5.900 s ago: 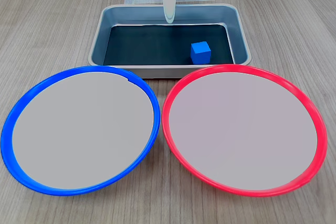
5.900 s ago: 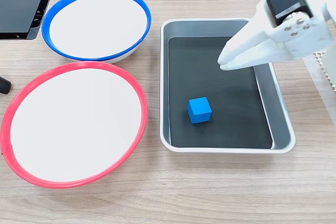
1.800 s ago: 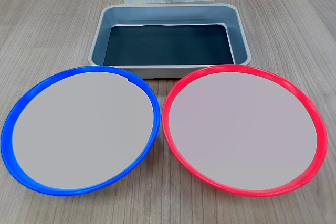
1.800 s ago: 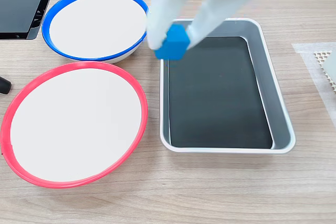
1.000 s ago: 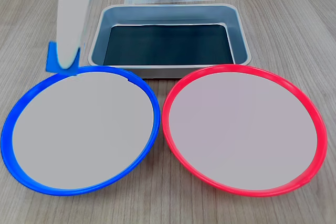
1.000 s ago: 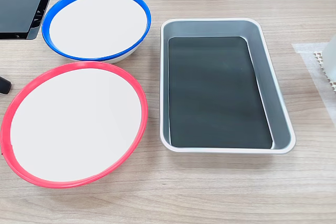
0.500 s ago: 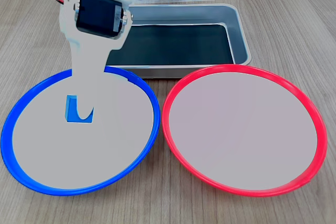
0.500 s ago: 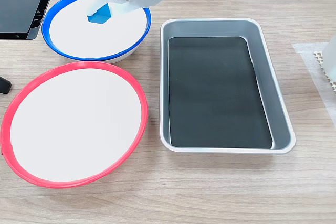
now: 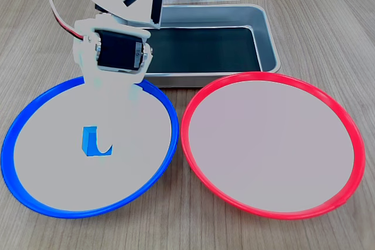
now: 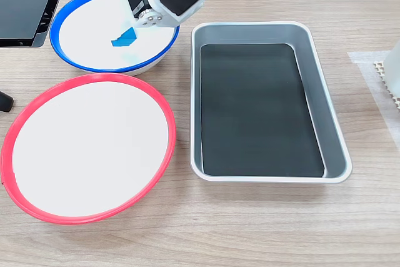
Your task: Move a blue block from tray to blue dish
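Gripper (image 9: 99, 144) pinching blue block (image 9: 89, 143) low over blue dish (image 9: 23, 118) centre; contact unclear; tray (image 10: 312, 79) apart.

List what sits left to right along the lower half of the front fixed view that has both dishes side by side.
blue dish → blue block, partly hidden behind the gripper inside that dish → red-rimmed dish.

Bright, even, nearly shadowless light
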You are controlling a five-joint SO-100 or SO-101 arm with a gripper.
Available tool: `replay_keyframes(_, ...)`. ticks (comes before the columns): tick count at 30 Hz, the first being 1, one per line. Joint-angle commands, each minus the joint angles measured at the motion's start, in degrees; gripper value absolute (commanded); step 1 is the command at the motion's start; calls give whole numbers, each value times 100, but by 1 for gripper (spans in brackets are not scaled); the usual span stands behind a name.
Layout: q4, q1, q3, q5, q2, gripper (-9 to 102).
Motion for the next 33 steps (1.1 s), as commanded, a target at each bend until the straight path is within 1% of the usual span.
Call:
replay_keyframes(1,26,44,-246,-26,35,0)
replay_keyframes(8,141,35,-264,-44,18,2)
replay_keyframes(19,211,18,-290,-79,35,12)
replay_keyframes(23,229,18,-290,-44,79,19)
replay_keyframes(30,229,-18,-281,158,352,21)
replay_keyframes(33,229,-70,-246,246,677,20)
